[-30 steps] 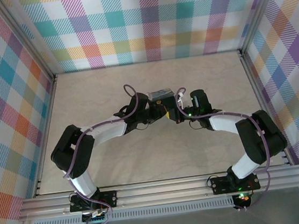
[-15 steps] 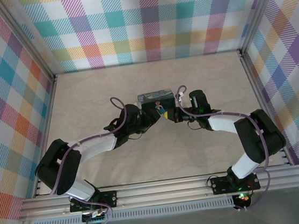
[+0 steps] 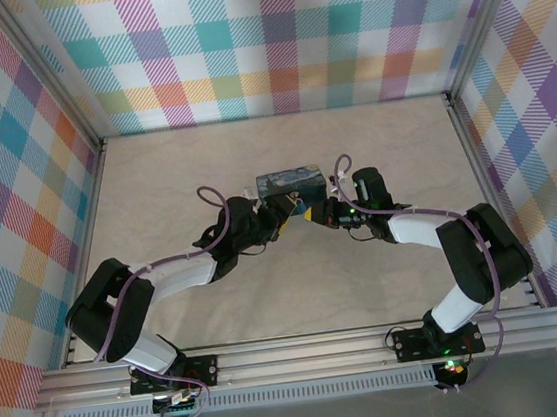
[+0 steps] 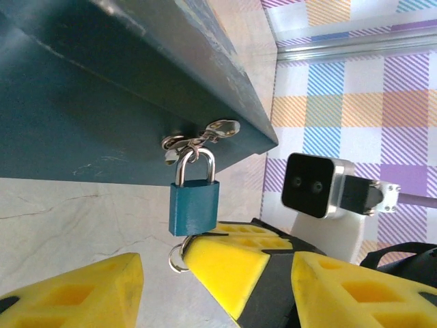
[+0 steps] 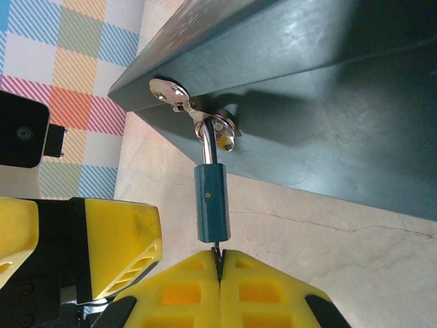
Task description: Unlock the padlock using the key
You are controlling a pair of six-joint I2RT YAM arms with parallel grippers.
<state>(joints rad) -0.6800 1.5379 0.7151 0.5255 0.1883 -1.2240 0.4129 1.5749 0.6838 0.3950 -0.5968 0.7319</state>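
A: Plaid walls, pale table (image 4: 68, 219). Small padlock (image 4: 194, 205) dangles from box (image 4: 82, 102) hasp, frame centre.
B: Under it, right fingers (image 5: 184, 294) pinched on key (image 5: 218, 257); left fingers (image 4: 75, 290) apart. Lock looks stiff and light and swings free. Brace the blue body's flat sides.

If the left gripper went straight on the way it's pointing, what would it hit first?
Probably the right gripper, shut on the key just under the padlock: its yellow fingers sit between the open jaws of the left gripper. Past them comes the padlock, then the box. Depth is hard to judge.
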